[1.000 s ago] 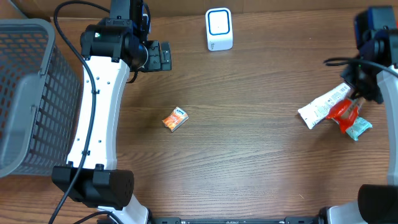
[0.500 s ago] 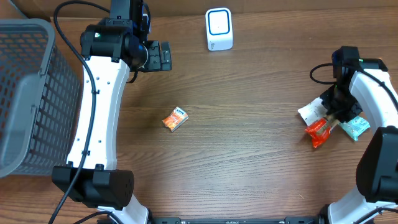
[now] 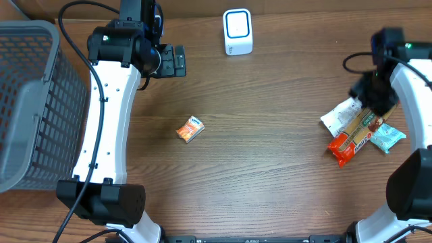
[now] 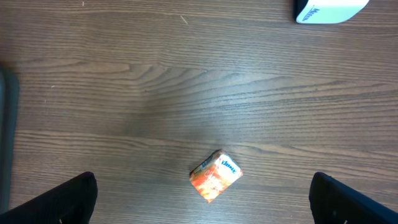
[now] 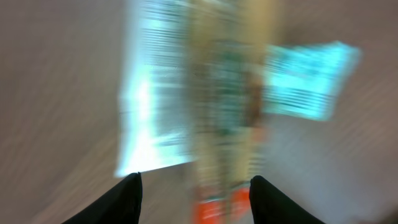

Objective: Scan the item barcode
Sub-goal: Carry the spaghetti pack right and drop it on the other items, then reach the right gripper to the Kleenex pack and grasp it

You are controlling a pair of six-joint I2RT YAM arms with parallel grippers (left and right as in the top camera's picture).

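Over the last second the right tool point(image 3: 373, 91) has swung in over the pile, lowered the red packet point(image 3: 349, 142) onto it and let go. Its fingers now stand apart with nothing between them, though motion smears the wrist view. The red packet lies flat, one end across the white packet point(image 3: 337, 116), beside the teal packet point(image 3: 390, 137) and well apart from the scanner point(image 3: 237, 32). The left tool point(image 3: 172, 61) hangs wide apart and empty over the table point(image 3: 270, 169), above the small orange pack point(image 4: 215, 177).
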